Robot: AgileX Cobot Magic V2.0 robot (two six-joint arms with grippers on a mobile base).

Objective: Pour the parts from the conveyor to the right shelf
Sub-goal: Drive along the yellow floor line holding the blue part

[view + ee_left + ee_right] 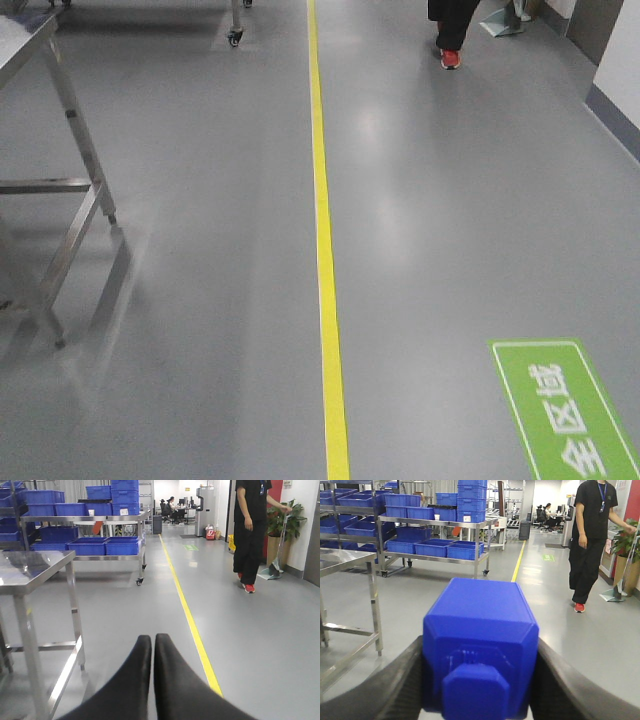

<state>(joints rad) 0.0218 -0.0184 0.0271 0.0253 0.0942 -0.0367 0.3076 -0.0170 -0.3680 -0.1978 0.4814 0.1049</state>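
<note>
Jaws on my right gripper (pixel 480 695) are clamped against the two flanks of the blue block (pixel 480 625), which sits square between the fingers with its short knob facing the wrist camera. Jaws on my left gripper (pixel 152 647) are pressed together on nothing. By its look the block is hard, hollow plastic: light, stiff, not fragile, but smooth enough to slide. So I judge the flat sides the right hold, clear of the bevels and off the knob. The conveyor is in no view. Open grey floor (pixel 200 300) lies ahead at 12 o'clock, split by a yellow line (pixel 325 250). A steel table (pixel 345 560) stands close at 9 o'clock, its corner and legs the nearest edges to mind. A rack (pixel 420 522) of blue bins, likely my shelf, waits at 11 o'clock. A person (pixel 590 540) stands at 2 o'clock, whom I should pass wide.
</note>
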